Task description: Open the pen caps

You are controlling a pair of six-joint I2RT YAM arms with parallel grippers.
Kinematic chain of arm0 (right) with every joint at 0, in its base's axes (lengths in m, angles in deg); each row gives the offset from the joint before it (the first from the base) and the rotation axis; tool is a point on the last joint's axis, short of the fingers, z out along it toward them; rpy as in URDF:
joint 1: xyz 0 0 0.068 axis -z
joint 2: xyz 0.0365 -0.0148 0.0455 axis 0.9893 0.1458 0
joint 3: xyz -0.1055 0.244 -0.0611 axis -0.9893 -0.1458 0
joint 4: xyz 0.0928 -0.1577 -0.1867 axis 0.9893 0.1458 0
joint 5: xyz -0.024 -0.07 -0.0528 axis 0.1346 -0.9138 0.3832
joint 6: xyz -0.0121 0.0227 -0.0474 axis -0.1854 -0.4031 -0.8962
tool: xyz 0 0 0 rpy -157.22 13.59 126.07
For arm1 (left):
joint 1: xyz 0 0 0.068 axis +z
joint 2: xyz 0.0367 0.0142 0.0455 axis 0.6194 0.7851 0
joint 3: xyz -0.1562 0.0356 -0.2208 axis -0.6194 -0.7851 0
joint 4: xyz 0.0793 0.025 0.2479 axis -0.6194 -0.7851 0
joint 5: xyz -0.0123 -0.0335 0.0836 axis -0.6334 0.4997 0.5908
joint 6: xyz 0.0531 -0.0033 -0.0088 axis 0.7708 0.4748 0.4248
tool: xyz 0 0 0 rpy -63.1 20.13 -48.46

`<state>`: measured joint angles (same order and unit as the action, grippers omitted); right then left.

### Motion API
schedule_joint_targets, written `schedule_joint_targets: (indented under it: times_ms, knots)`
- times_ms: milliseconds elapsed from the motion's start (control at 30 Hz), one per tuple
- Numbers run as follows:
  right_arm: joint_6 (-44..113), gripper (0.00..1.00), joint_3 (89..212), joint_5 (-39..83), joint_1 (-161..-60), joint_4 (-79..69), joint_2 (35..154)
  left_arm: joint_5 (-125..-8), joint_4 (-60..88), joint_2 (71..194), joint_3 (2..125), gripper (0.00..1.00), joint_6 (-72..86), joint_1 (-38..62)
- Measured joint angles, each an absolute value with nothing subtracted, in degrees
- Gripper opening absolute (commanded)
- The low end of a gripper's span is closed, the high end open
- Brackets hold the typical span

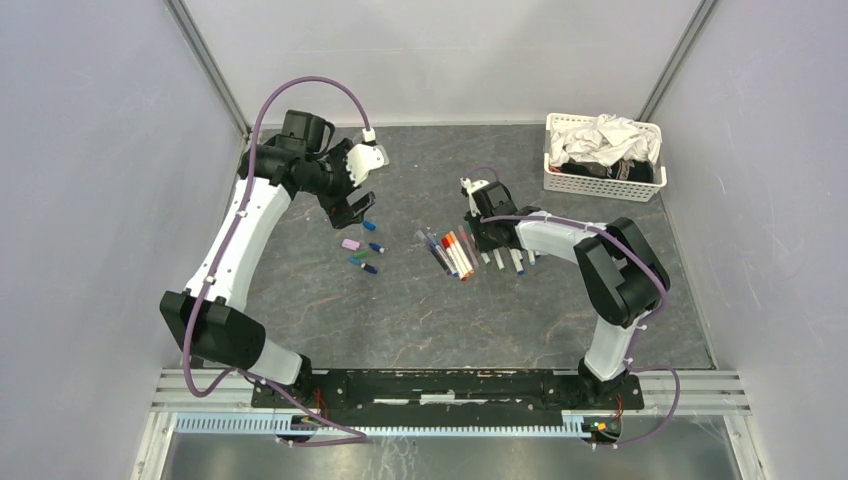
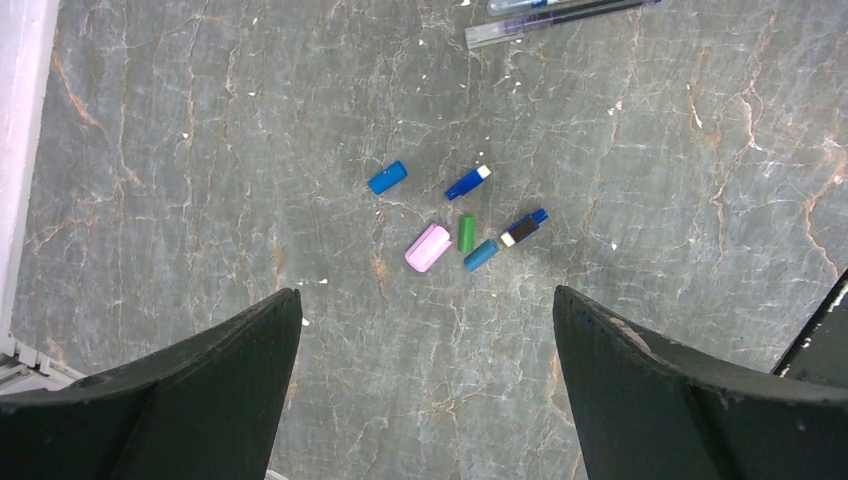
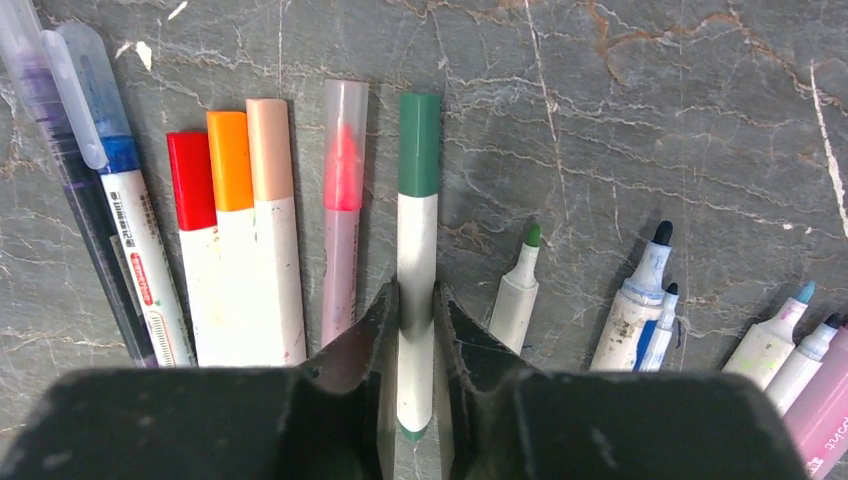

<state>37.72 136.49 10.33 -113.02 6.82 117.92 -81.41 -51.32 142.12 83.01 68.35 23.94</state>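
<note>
**Right gripper pinches the green-capped pen; left gripper hovers open over the loose caps**

On the left, the left gripper (image 2: 425, 293) hangs above the grey table (image 2: 150, 150) with its jaws spread wide and nothing between them. Directly below lie six loose pen caps (image 2: 481, 255), among them a lilac cap (image 2: 428, 247) and a short green cap (image 2: 466, 233). They are clustered well apart from the pens, probably as a drop spot for caps that are off. The left wrist view tells their colours and count best; from overhead they are smaller but still clear.

Toward the middle, the right wrist view shows the capped pens (image 3: 229, 250) in a row: red, orange, peach, translucent pink. Next comes the green-capped pen (image 3: 417, 230). The right gripper (image 3: 415, 297) is clamped on its white barrel, and the dark green cap (image 3: 419, 145) points away and is left free, likely so the other arm can pull it. To its right lie uncapped pens (image 3: 515, 295) with bare tips. Only the overhead view shows how far apart the two arms stand, and the white basket (image 1: 600, 186) of cloth at the far right.
</note>
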Motion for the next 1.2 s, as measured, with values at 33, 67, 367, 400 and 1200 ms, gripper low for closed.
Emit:
schedule_joint_targets:
  times_ms: [33,67,367,400,1200]
  knots:
    - [37.7,0.11,136.2,10.3,-113.0,6.4,117.8,-81.6,-51.4,142.1,82.9,1.00,68.3,23.9]
    - [37.7,0.07,135.9,10.2,-113.1,5.9,117.7,-81.9,-51.4,142.1,82.9,1.00,68.3,23.9]
    - [37.8,0.00,137.1,12.5,-113.0,8.5,116.5,-88.4,-56.5,141.7,78.8,1.00,74.2,23.9]
    - [37.8,0.00,138.1,13.4,-113.0,9.4,116.1,-89.0,-57.0,141.6,78.2,1.00,75.2,23.9]
    - [38.6,0.00,150.9,70.8,-122.3,14.1,115.9,-98.5,-59.2,139.4,69.1,0.77,94.2,17.5]
